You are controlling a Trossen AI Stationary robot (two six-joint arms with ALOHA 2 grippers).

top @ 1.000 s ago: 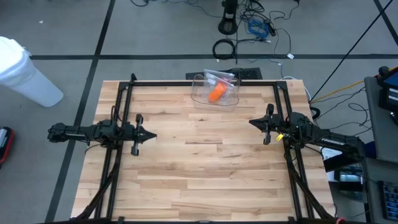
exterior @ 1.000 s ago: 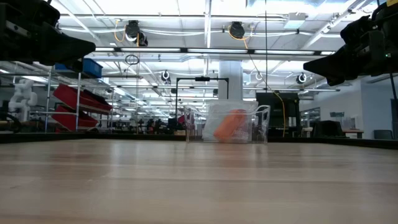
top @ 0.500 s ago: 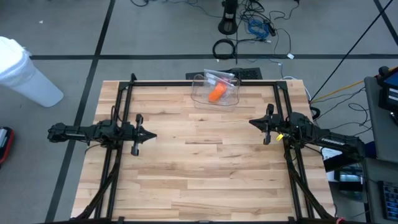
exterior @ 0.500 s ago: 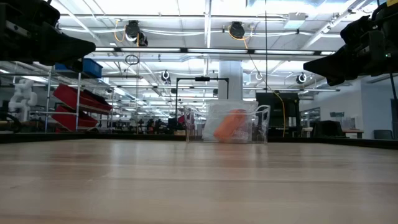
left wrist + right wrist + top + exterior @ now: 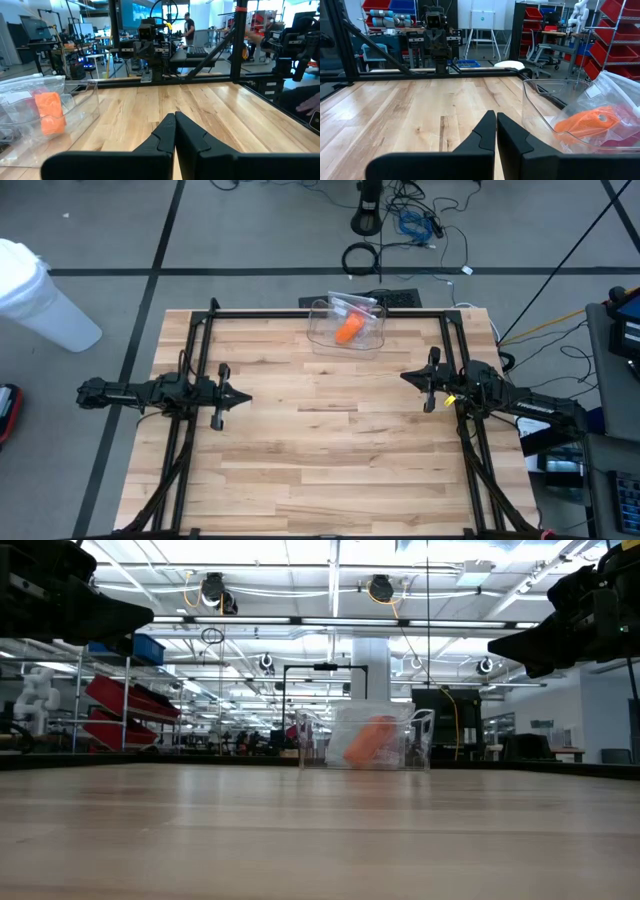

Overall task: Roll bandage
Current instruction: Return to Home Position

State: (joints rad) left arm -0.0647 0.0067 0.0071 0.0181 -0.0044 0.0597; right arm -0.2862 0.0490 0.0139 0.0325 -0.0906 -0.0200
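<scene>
Nothing has changed over the last second: both arms and the bin sit exactly where they were, so you can judge the arms parked at home and the job finished. Your left end effector (image 5: pixel 242 394) hangs over the left side of the wooden surface (image 5: pixel 320 460), pointing inward, its two fingers pressed together and holding nothing. Your right end effector (image 5: pixel 407 377) mirrors it on the right side, also fully closed and empty. Both are well apart from the clear plastic bin (image 5: pixel 372 340), which stands at the middle of the far edge. Inside it lies the orange bandage (image 5: pixel 347 331), a stubby roll lying tilted, sealed in a crinkled clear zip bag (image 5: pixel 355 307) that pokes above the rim.
</scene>
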